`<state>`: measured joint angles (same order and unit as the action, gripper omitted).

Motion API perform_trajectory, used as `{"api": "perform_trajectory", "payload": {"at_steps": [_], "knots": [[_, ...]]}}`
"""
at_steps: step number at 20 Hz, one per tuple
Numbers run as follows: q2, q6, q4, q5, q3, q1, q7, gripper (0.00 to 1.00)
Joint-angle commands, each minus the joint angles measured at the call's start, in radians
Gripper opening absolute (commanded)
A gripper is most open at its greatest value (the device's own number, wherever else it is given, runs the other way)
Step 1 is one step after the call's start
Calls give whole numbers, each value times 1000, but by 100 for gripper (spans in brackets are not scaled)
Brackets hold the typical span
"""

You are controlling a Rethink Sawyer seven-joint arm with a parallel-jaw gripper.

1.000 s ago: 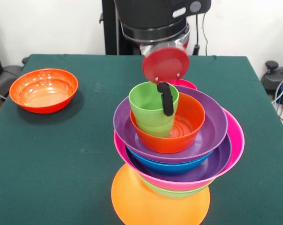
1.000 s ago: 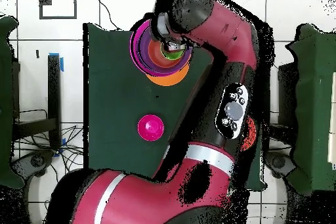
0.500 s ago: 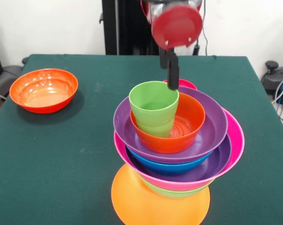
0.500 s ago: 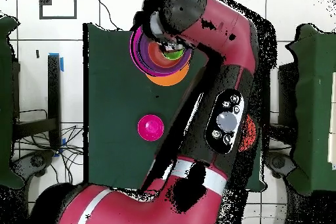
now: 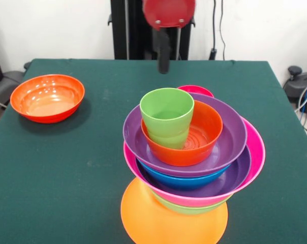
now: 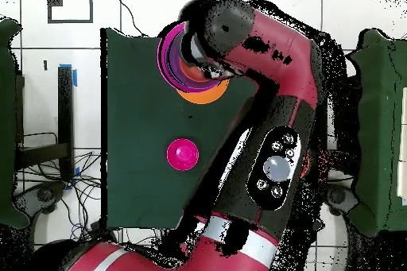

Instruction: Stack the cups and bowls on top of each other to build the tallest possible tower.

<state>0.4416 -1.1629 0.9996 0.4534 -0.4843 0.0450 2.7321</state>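
Note:
The tower [image 5: 191, 168] stands near the table's front edge, on a large upturned orange bowl [image 5: 174, 221]. Above that base nest green, pink, purple, blue and purple bowls, then a red-orange bowl [image 5: 202, 137]. The light-green cup [image 5: 166, 116] stands upright in that top bowl. My gripper [image 5: 164, 66] hangs high above and behind the cup, apart from it, under a red disc [image 5: 169, 11]. In the overhead view the arm [image 6: 262, 53] covers the cup and much of the tower [image 6: 176, 65].
A second red-orange bowl [image 5: 48, 96] sits upright at the table's left side in the front view. A small magenta bowl [image 5: 196, 90] peeks out behind the tower, and the overhead view shows this magenta bowl [image 6: 183, 154] alone mid-table. A black pedestal column [image 5: 128, 28] rises behind.
The gripper has risen from beside the cup's rim and shifted left in the front view. The cup stays upright in the top bowl. The tower has not moved.

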Motion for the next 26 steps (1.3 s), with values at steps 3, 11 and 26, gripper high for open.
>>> {"api": "perform_trajectory", "payload": {"at_steps": [3, 11, 26], "knots": [[3, 158, 238, -169, 67, 15, -113, 100], [-7, 249, 290, -219, 109, 32, -115, 100], [32, 346, 443, -260, 170, 56, -114, 100]]}}
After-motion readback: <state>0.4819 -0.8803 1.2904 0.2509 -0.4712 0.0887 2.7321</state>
